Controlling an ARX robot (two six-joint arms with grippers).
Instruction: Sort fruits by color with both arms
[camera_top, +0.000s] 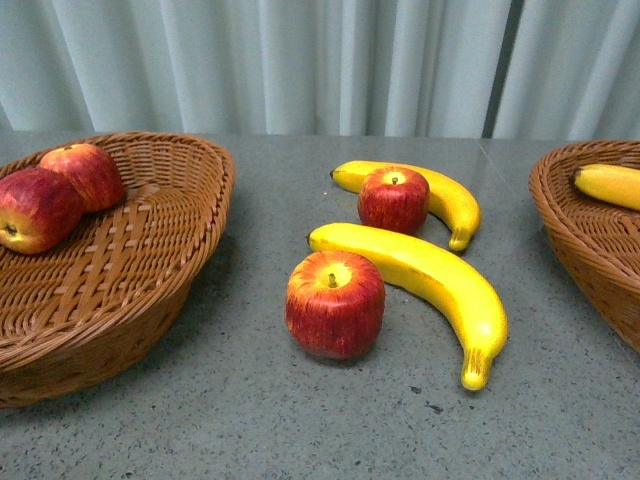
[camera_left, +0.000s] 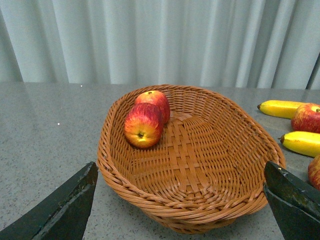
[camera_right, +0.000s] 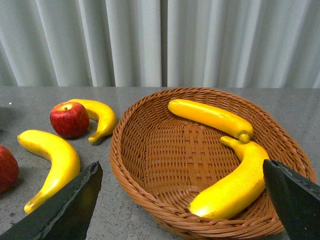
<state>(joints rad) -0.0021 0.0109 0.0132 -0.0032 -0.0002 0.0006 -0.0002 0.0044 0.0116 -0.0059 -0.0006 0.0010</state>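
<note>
We log left gripper and right gripper both spread, empty; near apple and long banana lie side by side on the table, glossy, rigid-looking, likely slippery and light, so we'd pinch apple across its belly, banana at mid-length.

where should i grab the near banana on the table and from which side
Probably best to grip the near banana at its thick middle, from straight above, closing across its width. It lies flat on the table, so the top is open, and the near apple crowds its left end, so keep away from there.
</note>
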